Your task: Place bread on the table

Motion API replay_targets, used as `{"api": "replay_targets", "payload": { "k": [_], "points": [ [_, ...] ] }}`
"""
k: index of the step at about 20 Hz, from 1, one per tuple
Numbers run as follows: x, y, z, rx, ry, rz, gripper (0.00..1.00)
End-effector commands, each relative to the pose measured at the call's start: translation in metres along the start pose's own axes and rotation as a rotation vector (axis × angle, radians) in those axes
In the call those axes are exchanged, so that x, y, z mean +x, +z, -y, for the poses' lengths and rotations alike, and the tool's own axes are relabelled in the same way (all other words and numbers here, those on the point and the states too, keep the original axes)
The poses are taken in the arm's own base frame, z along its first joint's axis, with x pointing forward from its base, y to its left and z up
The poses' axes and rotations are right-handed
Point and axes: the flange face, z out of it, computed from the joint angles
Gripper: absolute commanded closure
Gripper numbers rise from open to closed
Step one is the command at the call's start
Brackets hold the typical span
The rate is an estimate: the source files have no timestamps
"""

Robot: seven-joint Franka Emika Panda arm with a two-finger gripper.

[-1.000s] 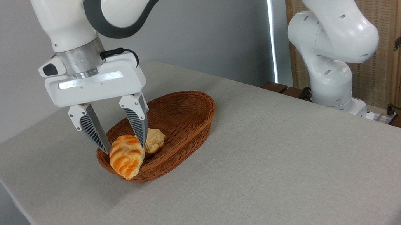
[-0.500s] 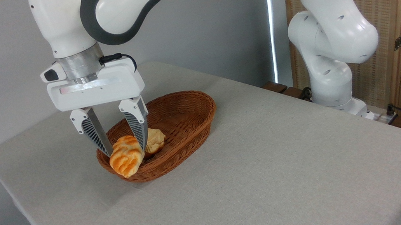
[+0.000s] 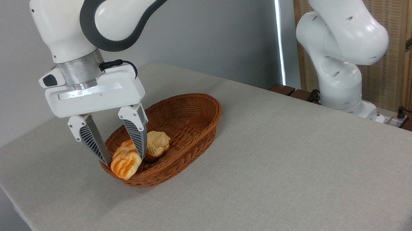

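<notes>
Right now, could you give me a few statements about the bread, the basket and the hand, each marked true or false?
1. The bread sits between the fingers of the hand. True.
2. The bread lies on the table. False: it is at the near end of the basket.
3. A small bun is in the basket beside the bread. True.
4. The basket is tipped on its side. False: it stands upright on the table.
</notes>
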Motion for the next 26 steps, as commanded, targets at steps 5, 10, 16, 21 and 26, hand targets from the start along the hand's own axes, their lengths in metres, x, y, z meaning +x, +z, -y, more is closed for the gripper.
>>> {"api": "replay_targets", "payload": {
  "k": [5,10,16,21,26],
  "points": [
    [0.0004,-0.0021,-0.0021,0.034,0.015,-0.033,0.63],
    [0.0006,0.0007,-0.0031,0.037,0.020,-0.028,0.76],
    [0.0013,0.0027,-0.0021,0.044,0.027,-0.027,0.76],
    [0.0012,0.0026,-0.0025,0.062,0.048,-0.031,0.76],
    [0.0010,0.0027,-0.0025,0.062,0.048,-0.030,0.76]
  ]
}}
